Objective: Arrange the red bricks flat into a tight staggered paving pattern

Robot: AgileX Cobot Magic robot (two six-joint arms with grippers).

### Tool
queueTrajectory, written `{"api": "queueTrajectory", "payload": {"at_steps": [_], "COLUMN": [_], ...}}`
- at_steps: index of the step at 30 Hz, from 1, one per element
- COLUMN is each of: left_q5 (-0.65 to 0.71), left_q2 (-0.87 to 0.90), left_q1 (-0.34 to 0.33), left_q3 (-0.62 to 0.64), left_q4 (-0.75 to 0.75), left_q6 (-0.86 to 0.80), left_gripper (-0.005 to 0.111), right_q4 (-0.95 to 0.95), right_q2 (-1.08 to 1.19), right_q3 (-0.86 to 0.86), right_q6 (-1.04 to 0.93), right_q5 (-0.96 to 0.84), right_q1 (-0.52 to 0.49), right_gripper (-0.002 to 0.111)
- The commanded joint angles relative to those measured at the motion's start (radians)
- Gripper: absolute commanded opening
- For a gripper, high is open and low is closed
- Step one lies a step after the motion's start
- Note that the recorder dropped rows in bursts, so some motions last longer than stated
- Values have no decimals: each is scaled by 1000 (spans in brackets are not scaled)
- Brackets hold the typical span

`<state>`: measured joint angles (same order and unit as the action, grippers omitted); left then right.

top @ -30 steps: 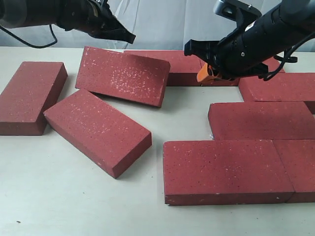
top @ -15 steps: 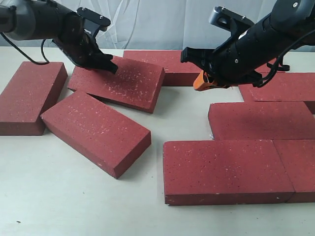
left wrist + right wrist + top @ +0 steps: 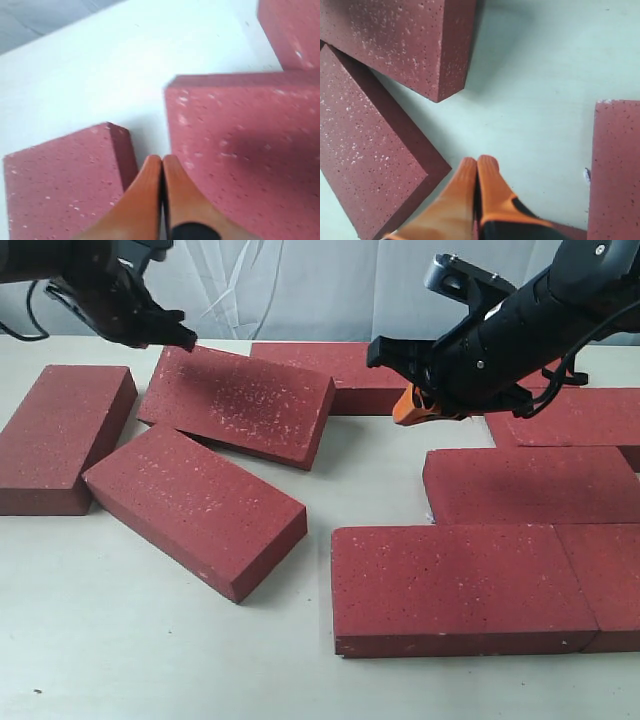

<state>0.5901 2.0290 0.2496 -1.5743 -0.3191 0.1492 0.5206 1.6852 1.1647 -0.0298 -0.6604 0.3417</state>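
Several red bricks lie on the white table. One brick (image 3: 240, 400) lies skewed at the back left, its near corner against a diagonal brick (image 3: 195, 505). Another brick (image 3: 62, 430) lies at the far left. My left gripper (image 3: 185, 340) is shut and empty, hovering at the skewed brick's far left corner; its orange tips (image 3: 162, 159) sit over the gap between two bricks (image 3: 60, 185) (image 3: 245, 145). My right gripper (image 3: 405, 412) is shut and empty over bare table (image 3: 478, 161), in front of the back brick (image 3: 340, 365).
On the right, bricks (image 3: 530, 483) (image 3: 455, 585) (image 3: 610, 580) (image 3: 570, 415) lie flat in rows, close together. Bare table (image 3: 370, 455) shows between the skewed brick and the right group. The table's near left (image 3: 120, 640) holds nothing.
The left gripper came down onto the skewed brick and nudged it leftward and flatter, then withdrew up and left to its far corner. The right gripper dipped slightly, then held still.
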Motion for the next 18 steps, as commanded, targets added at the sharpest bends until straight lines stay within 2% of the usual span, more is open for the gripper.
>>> {"api": "queueTrajectory", "payload": {"at_steps": [1,5,13,18], "left_q5": [-46,-54,-61,-10], "left_q2": [11,65,130,133], "left_q1": [-72,-97,-95,-95], "left_q3": [-1,-1,-1,-1], "left_q4": [17,24,61,170], "left_q6": [30,30,24,-127], "left_gripper": [0,0,0,0], "right_q4": [2,2,4,4], "right_q2": [0,0,0,0], "right_q3": [5,5,5,5], "right_q6": [-3,-12,-22,-22], "right_q5": [0,4,12,12], "right_q1": [-2,-2,-2,-2], "right_gripper": [-1,-1,-1,-1]}}
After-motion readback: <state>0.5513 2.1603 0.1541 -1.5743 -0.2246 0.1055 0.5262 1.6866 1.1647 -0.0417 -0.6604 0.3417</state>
